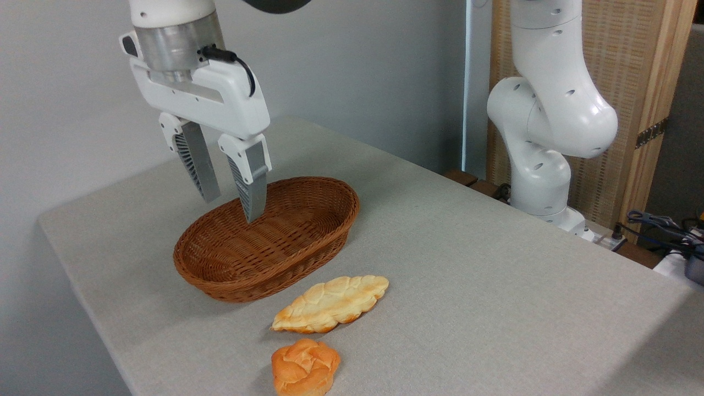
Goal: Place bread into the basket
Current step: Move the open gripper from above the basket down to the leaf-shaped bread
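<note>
White two-finger gripper point(231, 206) with grey ribbed fingers point(250, 187) is spread apart, holding nothing, hanging over the far-left part of the oval brown woven wicker basket point(324, 234). Whether the tips reach below the rim, can't tell. The long flat pale golden leaf-shaped bread point(330, 303) lies on the grey cloth-covered table point(495, 286), just in front of the basket, outside it. Small round orange knotted bun point(305, 367) sits just in front of the bread, near the table's front edge. White arm base point(542, 165) stands at the right rear.

The fingers point(250, 190) hide part of the basket's point(220, 278) far rim.
</note>
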